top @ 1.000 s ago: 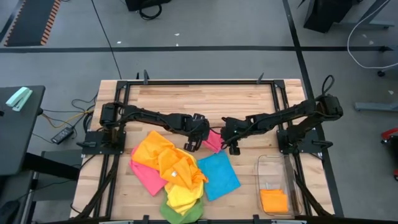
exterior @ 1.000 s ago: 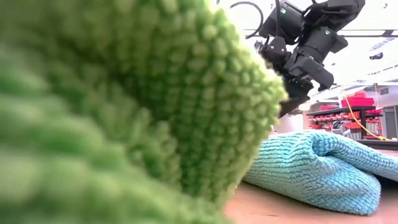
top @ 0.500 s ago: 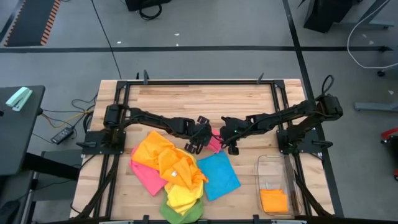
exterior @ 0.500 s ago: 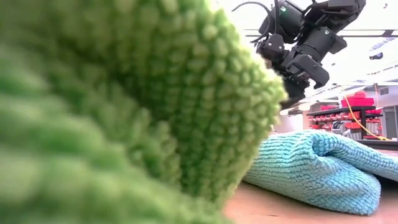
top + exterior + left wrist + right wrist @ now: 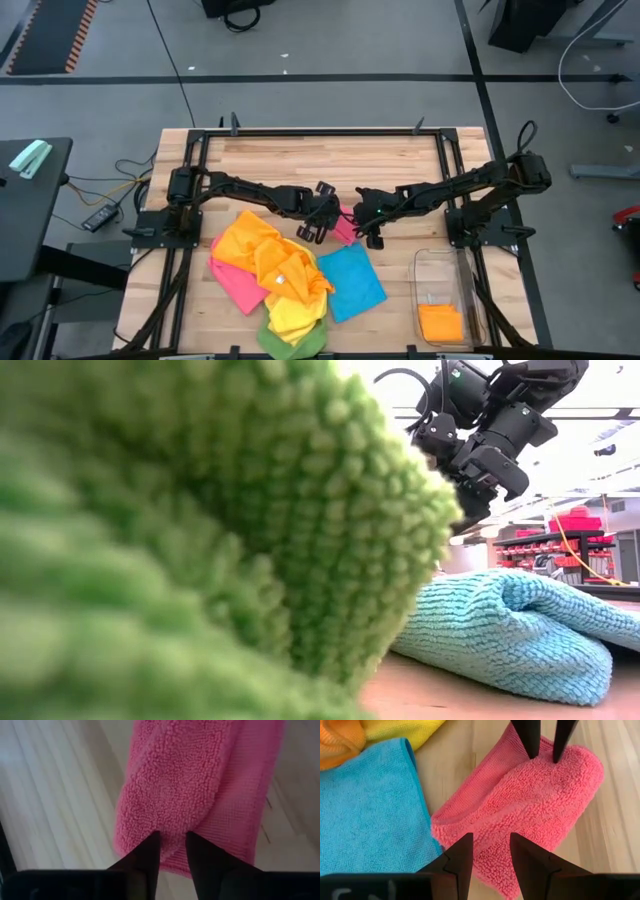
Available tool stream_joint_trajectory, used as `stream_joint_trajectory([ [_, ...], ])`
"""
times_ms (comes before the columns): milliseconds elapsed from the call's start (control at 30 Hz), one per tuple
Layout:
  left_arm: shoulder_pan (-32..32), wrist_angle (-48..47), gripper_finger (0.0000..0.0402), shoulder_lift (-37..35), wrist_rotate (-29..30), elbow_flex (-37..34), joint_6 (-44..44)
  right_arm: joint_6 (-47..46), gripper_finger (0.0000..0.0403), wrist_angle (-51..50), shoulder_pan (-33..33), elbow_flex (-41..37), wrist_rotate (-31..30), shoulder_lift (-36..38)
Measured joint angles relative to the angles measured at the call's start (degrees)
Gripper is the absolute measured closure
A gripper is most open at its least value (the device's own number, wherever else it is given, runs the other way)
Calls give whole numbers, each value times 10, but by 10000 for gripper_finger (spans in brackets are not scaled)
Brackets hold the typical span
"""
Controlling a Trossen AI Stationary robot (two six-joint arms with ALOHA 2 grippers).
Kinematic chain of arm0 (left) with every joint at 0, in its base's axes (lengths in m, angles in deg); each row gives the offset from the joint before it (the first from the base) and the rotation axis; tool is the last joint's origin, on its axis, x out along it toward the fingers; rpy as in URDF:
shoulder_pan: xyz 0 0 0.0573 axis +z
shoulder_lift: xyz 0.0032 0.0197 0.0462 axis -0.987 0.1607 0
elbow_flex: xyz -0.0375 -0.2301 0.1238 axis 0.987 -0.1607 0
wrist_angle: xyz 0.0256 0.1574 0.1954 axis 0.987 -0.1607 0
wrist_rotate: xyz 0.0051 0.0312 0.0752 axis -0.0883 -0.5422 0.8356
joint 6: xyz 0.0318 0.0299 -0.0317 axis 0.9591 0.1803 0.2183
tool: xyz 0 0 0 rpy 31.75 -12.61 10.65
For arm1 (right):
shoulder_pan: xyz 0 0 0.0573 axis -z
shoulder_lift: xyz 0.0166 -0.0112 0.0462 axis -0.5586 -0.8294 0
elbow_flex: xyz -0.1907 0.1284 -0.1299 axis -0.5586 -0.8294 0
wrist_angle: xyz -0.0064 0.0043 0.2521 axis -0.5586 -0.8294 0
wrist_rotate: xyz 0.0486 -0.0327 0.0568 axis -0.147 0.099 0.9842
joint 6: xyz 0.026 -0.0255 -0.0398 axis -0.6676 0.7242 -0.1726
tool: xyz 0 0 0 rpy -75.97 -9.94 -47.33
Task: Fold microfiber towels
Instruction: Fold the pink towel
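Observation:
A pink towel [image 5: 344, 226], folded into a narrow thick strip, lies on the wooden table [image 5: 300, 160] at its middle. My left gripper [image 5: 318, 222] is closing on its left end and my right gripper [image 5: 370, 228] is part open at its right end. In the right wrist view the left gripper [image 5: 543, 750] shows at the strip's other end. A blue towel [image 5: 350, 280] lies flat just nearer. A heap of orange, yellow, pink and green towels [image 5: 270, 275] sits at the near left. My left gripper is closing on a ridge of the pink towel's fluffy folded end [image 5: 172, 827] between its two fingers, which slant down from the table's left. The strip rests on the table. My right gripper has the opposite end [image 5: 490, 827] between its two fingers [image 5: 462, 855], slanting down from the table's right. Several layers lie there, resting on the wood.
A clear plastic bin [image 5: 428, 262] at the near right holds a folded orange towel [image 5: 440, 322]. In the low view the green towel [image 5: 200, 540] fills the foreground beside the blue one [image 5: 500, 630]. Bare wood lies along the far side.
My left gripper has rolled a little about its own pointing line at the pink towel's left end. The pink towel lies where it was.

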Motion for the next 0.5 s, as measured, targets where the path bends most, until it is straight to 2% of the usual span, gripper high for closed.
stream_joint_trajectory([
  [133,-1,0,335,0,-1,0,0,2,266,1,0,0,0,0],
  [300,0,1,392,-1,-1,0,10,3,266,1,0,0,0,0],
  [500,-4,-4,396,-9,-1,0,3,-1,266,1,0,0,0,0],
])
